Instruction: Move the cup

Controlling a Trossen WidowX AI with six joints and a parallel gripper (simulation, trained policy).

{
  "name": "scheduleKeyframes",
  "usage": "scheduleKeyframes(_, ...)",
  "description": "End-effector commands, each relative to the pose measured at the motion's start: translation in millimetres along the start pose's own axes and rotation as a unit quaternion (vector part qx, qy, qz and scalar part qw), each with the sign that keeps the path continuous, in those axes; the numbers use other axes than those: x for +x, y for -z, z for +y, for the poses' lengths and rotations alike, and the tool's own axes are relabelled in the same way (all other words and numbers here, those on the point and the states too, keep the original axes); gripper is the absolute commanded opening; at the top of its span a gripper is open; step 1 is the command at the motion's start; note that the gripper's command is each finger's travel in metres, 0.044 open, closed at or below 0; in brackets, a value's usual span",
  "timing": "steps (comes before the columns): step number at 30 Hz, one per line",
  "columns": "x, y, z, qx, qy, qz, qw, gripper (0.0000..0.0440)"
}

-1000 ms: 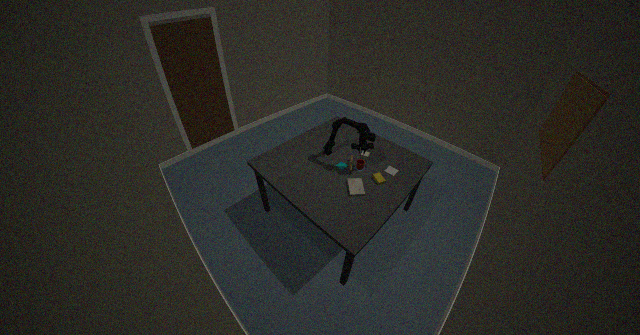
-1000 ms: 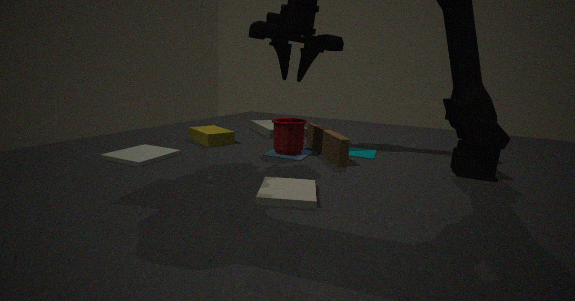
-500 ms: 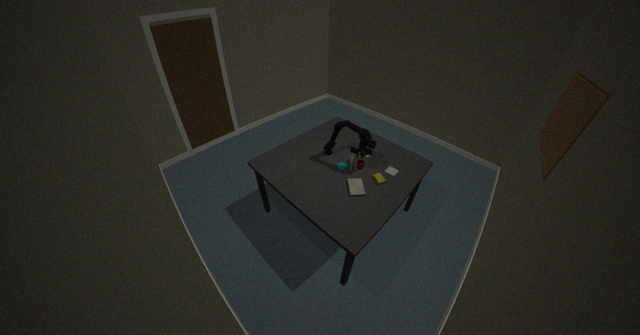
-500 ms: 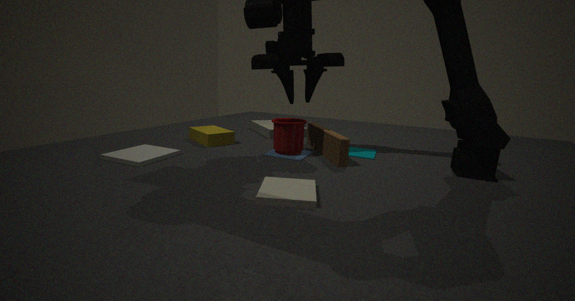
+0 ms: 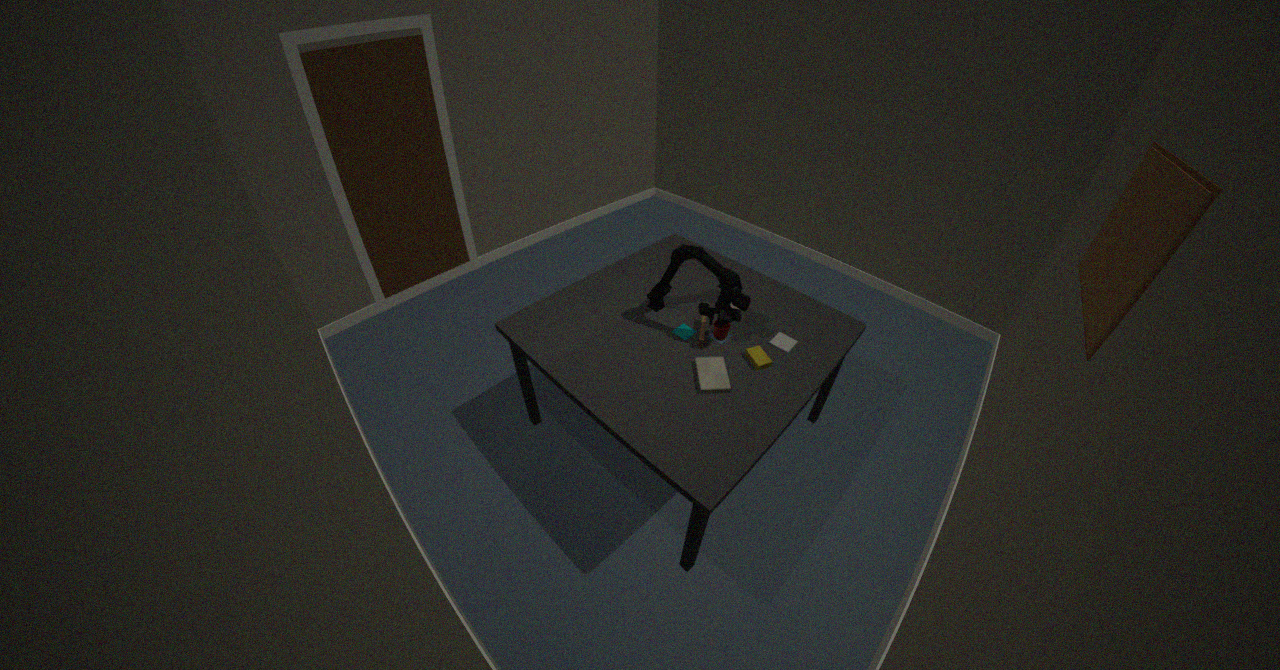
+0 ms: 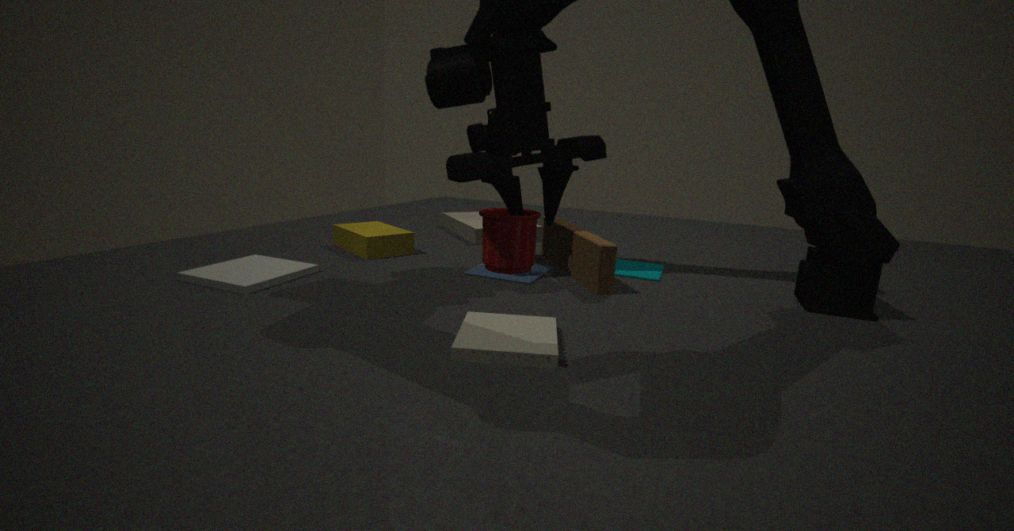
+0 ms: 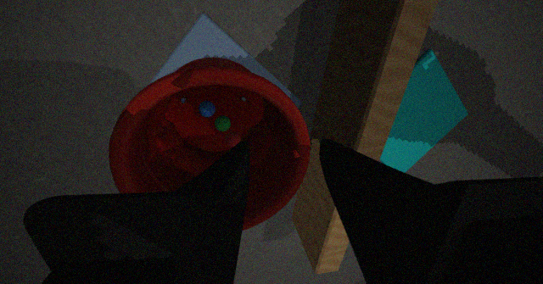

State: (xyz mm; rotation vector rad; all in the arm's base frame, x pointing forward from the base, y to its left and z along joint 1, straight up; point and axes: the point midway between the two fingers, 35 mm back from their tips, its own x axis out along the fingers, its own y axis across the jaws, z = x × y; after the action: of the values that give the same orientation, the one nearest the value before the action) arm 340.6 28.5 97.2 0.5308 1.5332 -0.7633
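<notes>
Your gripper (image 5: 720,318) (image 6: 533,219) (image 7: 284,148) is partly open, with nothing gripped. The cup (image 5: 721,330) (image 6: 508,244) (image 7: 204,144) stands upright under it, on the blue pad (image 5: 723,340) (image 6: 531,275) (image 7: 204,38), off toward the finger on your left in the wrist view. That finger reaches across the cup's mouth; the other lies beyond the rim, by the wood block (image 5: 703,329) (image 6: 594,261) (image 7: 390,76). You have the near rim roughly between the two tips, but you can't tell from these views whether either one touches it.

Inside the cup, ahead of your left-hand finger in the wrist view, you can see a blue marble (image 7: 207,108) and a green marble (image 7: 222,124). The block stands on edge just beside the cup, on the side of your other finger. Past it on that side lies the teal pad (image 5: 683,331) (image 6: 640,269) (image 7: 433,110), with no cup on it.
</notes>
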Motion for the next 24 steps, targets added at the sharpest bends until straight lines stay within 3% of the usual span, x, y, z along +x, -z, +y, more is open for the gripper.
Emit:
scheduleKeyframes(1,21.6,2.5,0.0,-0.014,0.012,0.006,1.000,0.0176)
scheduleKeyframes(5,36.9,5.7,1.5,-0.029,0.013,0.012,0.999,0.0170)
scheduleKeyframes(13,45.1,11.2,-1.6,-0.061,0.014,0.013,0.998,0.0000)
scheduleKeyframes(24,34.1,17.6,-8.6,-0.065,0.010,0.013,0.998,0.0000)
